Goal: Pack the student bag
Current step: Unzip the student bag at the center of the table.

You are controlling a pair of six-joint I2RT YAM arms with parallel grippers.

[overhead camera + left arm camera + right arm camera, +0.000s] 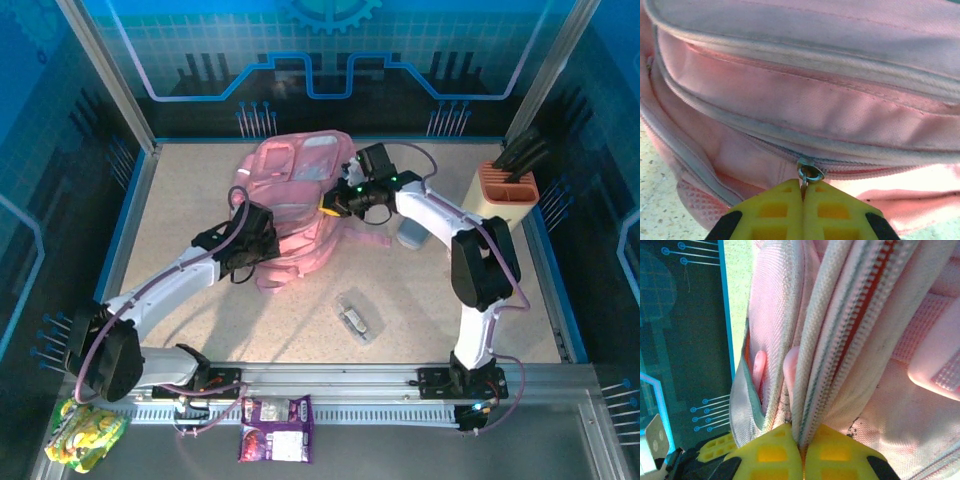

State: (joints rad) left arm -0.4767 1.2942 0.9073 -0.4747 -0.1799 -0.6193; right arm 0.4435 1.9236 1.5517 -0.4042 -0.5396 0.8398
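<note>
The student bag (290, 180), pink with pale front panels, lies at the back middle of the table. My left gripper (262, 235) is at its near left side. In the left wrist view this gripper (803, 189) is shut on the metal zip pull (810, 174) of a partly open zip on the student bag (805, 100). My right gripper (336, 203) is at the bag's right edge. In the right wrist view it (802, 442) is shut on a fold of the student bag (840, 335), pinching the fabric rim beside a zip track (860, 315).
A peach holder (505, 197) with black tools stands at the back right. A grey case (410, 238) lies behind the right arm. A clear packet (356, 318) lies on the near table. A purple packet (275, 428) and a yellow-green one (85, 437) lie by the front rail.
</note>
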